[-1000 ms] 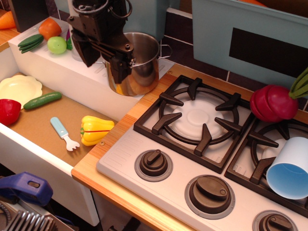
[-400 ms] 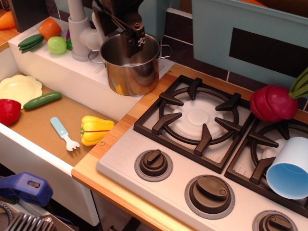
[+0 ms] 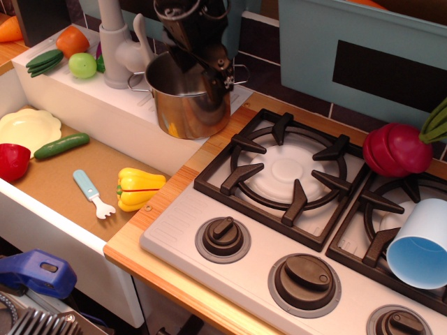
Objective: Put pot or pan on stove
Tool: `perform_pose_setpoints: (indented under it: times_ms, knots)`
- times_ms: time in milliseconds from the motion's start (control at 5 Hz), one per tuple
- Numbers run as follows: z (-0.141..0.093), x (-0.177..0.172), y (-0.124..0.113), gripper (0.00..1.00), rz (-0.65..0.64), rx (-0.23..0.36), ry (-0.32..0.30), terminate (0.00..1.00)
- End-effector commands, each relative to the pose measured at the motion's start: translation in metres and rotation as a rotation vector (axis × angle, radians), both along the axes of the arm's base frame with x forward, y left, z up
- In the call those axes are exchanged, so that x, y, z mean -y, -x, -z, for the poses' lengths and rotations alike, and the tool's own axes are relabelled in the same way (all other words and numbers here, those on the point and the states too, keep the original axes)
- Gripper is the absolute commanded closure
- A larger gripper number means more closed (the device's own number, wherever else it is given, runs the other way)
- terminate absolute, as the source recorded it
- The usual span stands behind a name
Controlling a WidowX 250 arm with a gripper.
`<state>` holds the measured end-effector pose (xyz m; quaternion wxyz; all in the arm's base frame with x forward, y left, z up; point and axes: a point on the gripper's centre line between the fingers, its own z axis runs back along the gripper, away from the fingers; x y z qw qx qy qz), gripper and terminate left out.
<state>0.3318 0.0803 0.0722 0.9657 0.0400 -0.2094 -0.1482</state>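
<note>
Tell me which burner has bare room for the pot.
The left burner is bare, bordered by the wooden counter strip and the knobs. The right burner is crowded by the blue cup and the radish. The pot sits beside the faucet.

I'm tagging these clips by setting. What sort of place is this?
Most likely a toy play kitchen: a small stove with black grates and brown knobs, a sink basin holding plastic vegetables and a toy fork, and a little steel pot on the sink ledge beside a faucet.
</note>
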Motion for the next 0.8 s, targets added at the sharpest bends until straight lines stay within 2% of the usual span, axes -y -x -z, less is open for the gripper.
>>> perform_pose_setpoints:
  times_ms: [0, 400, 600]
  knots:
    - [0.008, -0.007, -0.004, 0.00, 0.010, 0.044, 0.025, 0.00]
    - [0.024, -0.011, -0.005, 0.00, -0.015, 0.019, 0.066, 0.00]
    - [0.025, -0.011, -0.005, 1.00, -0.021, 0.001, 0.080, 0.00]
